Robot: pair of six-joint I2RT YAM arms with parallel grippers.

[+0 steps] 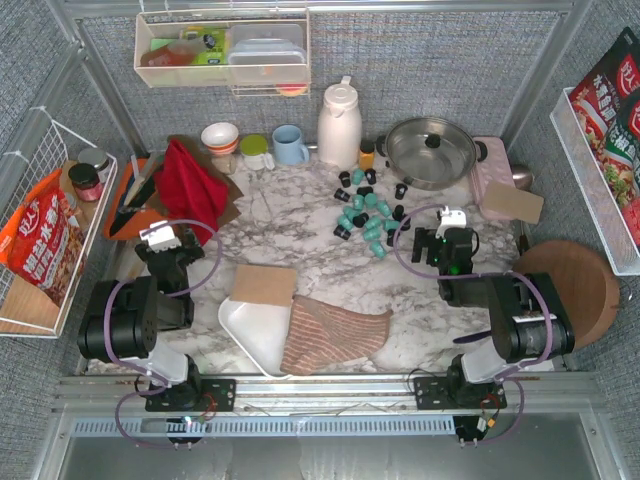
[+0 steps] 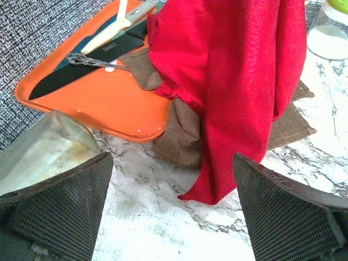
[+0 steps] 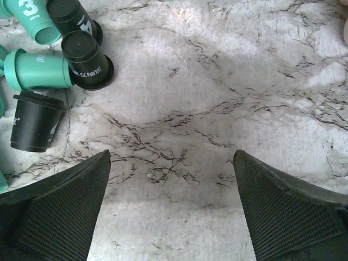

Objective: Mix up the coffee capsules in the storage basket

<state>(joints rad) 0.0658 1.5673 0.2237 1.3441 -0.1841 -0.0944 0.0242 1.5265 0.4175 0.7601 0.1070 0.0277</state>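
Teal and black coffee capsules [image 1: 365,212] lie scattered on the marble table, centre-right, none in the basket. Some show at the upper left of the right wrist view: teal ones [image 3: 38,70] and black ones [image 3: 87,54]. The white storage basket [image 1: 245,332] sits at the near centre. It looks empty, with a striped cloth [image 1: 335,335] over its right part and a brown card [image 1: 265,284] over its far edge. My right gripper [image 1: 450,218] [image 3: 171,153] is open and empty just right of the capsules. My left gripper [image 1: 160,237] [image 2: 171,159] is open and empty, facing a red cloth [image 2: 234,70].
An orange tray [image 2: 103,100] with knives and a brown cloth [image 2: 182,136] lie by the red cloth. At the back stand a bowl [image 1: 219,136], a blue mug [image 1: 289,145], a white thermos [image 1: 339,125] and a lidded pan [image 1: 430,150]. A round wooden board [image 1: 570,280] lies right.
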